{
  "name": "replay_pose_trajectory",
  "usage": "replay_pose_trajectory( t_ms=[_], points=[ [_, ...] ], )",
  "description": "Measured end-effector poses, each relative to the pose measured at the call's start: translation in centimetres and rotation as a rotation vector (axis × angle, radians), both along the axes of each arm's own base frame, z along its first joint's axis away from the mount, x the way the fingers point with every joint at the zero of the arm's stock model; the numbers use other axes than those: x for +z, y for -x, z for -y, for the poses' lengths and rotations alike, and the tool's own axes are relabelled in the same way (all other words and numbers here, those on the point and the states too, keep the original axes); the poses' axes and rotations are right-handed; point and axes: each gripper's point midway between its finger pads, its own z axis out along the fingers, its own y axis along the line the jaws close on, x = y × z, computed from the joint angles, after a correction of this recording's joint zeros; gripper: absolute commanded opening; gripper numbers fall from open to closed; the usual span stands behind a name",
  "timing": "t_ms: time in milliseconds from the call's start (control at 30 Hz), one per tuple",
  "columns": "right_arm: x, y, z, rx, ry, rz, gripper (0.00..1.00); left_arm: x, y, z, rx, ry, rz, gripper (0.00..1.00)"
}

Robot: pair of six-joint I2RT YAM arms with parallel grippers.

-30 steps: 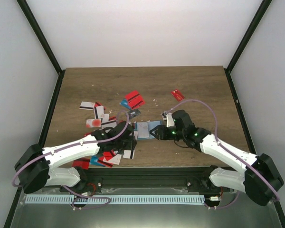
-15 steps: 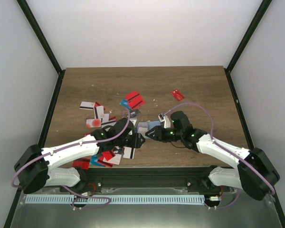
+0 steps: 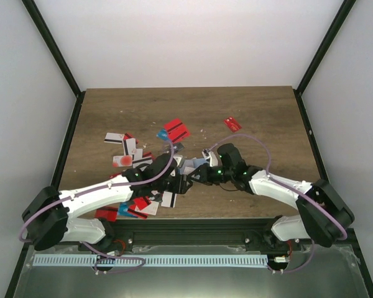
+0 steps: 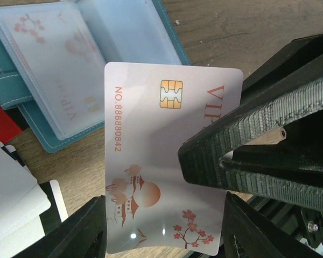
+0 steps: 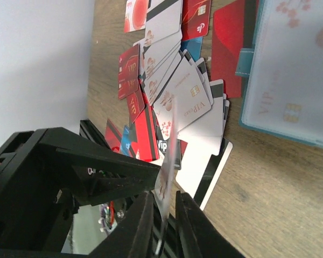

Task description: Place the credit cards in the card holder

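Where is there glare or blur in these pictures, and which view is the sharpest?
Left wrist: sharpest, the white card is crisp, with a small glare spot near its lower edge; right wrist: the right gripper close to the lens looks soft; top external: even light, no glare on the table.

The top view looks down from high behind the near edge of the worktop point(image 3: 248, 112), far enough to take it all in, with the card holder point(image 3: 188, 165) small near the front. The left wrist camera hangs close above the card holder point(image 4: 48, 64), facing down onto a white card point(image 4: 151, 177). The right wrist camera sits low to the right of the card holder point(image 5: 296, 80), facing left, and sees that white card point(image 5: 169, 134) edge-on.
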Motion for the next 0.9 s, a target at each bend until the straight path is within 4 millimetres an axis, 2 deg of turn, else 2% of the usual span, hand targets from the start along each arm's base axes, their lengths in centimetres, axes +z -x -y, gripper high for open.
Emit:
replay_pose_trajectory(
  t_ms=[133, 200, 300, 433, 533, 600, 733, 900],
  points=[
    [-0.3, -0.2, -0.1, -0.002, 0.003, -0.002, 0.05, -0.4, -0.3, 0.4, -0.006, -0.013, 0.001, 0.55],
    [-0.4, -0.4, 0.1, -0.013, 0.008, -0.006, 0.01, -0.6, -0.6, 0.6, -0.007, -0.025, 0.005, 0.57],
    [-0.5, -0.6, 0.2, -0.022, 0.015, 0.0, 0.01, -0.8, -1.0, 0.8, -0.005, -0.038, 0.011, 0.6],
    [-0.4, -1.1, 0.5, -0.035, 0.017, 0.012, 0.01, -0.7, -1.6, 1.1, 0.0, -0.05, 0.025, 0.71],
    [-0.1, -1.8, 0.9, -0.043, 0.014, 0.031, 0.01, 0.0, -2.0, 1.4, -0.005, -0.049, 0.046, 0.84],
    [0.0, -2.4, 1.5, -0.056, 0.015, 0.043, 0.01, 0.7, -2.5, 1.6, -0.009, -0.043, 0.067, 0.87],
    [-0.2, -4.1, 3.6, -0.106, 0.034, 0.061, 0.01, 1.3, -3.8, 1.0, 0.008, -0.039, 0.094, 0.86],
    [-0.5, -6.2, 6.6, -0.165, 0.061, 0.092, 0.01, 1.4, -6.1, -0.7, 0.05, -0.03, 0.095, 0.73]
  ],
)
